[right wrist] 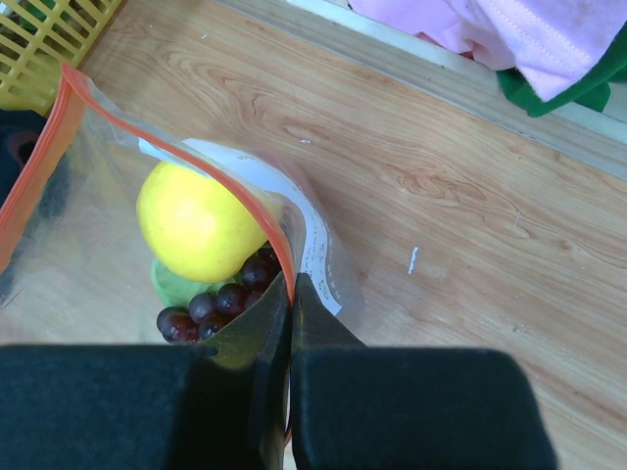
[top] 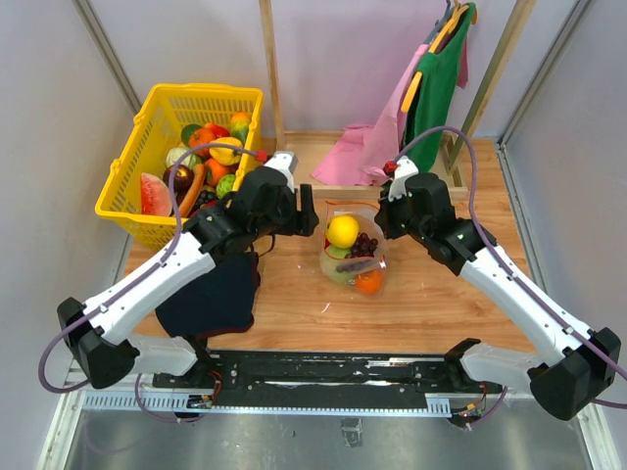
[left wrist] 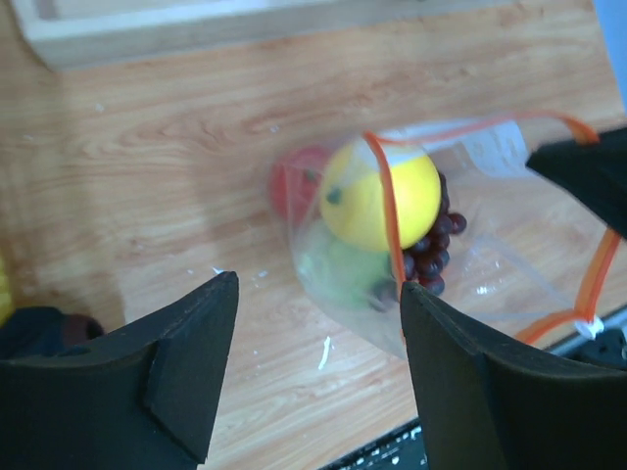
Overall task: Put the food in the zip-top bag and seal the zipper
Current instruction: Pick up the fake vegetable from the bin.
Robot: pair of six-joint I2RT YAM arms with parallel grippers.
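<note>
Top view
- Bag (top: 380, 257): lies mid-table (top: 431, 304) between the two grippers, its mouth toward the far side.
- Food inside: yellow fruit (top: 343, 231), grapes (top: 365, 243), green piece (top: 338, 253), orange (top: 368, 282).
- Left gripper (top: 306, 217): just beside the bag's left rim. The finger gap is unreadable from here.
- Right gripper (top: 384, 220): at the bag's right rim.
- Basket (top: 118, 181): yellow, far left, holds more food, well apart from the bag.
- Dark cloth (top: 211, 294): on the table under the left arm.
- Pink cloth (top: 362, 152): on the far ledge behind the bag.

Left wrist
- Left gripper (left wrist: 318, 284): fingers spread wide with nothing between them. The right finger overlaps the bag's edge in this view, and contact cannot be told.
- Bag (left wrist: 500, 284): mouth gaping.
- Zipper (left wrist: 387, 196): unsealed, looping across the yellow fruit (left wrist: 377, 196).
- Slider (left wrist: 589, 324): white, at the strip's lower-right corner.
- Grapes (left wrist: 431, 250): tucked against the yellow fruit.

Right wrist
- Right gripper (right wrist: 291, 289): fingers pressed together, pinching the bag's rim where the zipper (right wrist: 39, 147) runs in.
- Yellow fruit (right wrist: 196, 225): inside the bag, with the grapes (right wrist: 220, 304) just below it.
</note>
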